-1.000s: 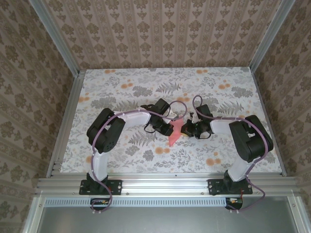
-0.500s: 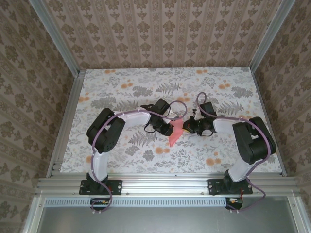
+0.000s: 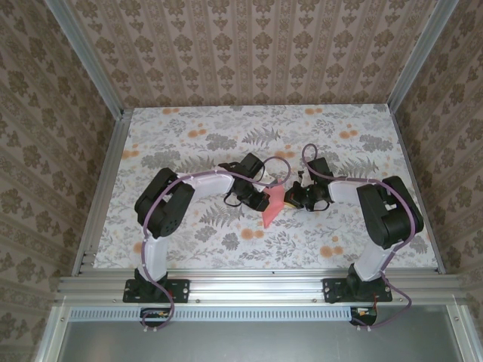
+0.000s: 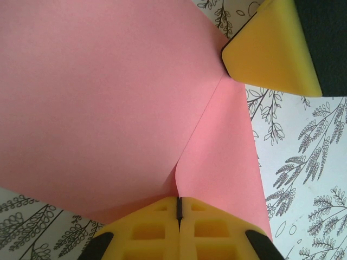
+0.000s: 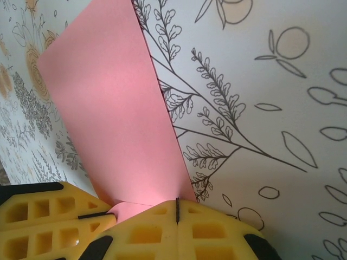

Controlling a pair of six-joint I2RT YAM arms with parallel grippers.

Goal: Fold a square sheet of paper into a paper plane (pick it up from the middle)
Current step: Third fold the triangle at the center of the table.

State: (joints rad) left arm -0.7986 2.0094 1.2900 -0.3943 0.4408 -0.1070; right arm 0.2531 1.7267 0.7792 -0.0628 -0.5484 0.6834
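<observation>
Arms bent inward, left hand [image 3: 261, 198] and right hand [image 3: 291, 199] pinching pink paper [image 3: 272, 207]

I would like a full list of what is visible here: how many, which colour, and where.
paper sheet: one, salmon pink, partly folded, middle of the table.
table: one, white cover with grey leaves and orange flowers, under everything.
walls: three, beige patterned, around the table.
frame: one, silver metal, near edge.
left arm: one, white and black.
right arm: one, white and black.
left tool: one, yellow, shut on the paper sheet.
right tool: one, yellow, shut on the paper sheet.
</observation>
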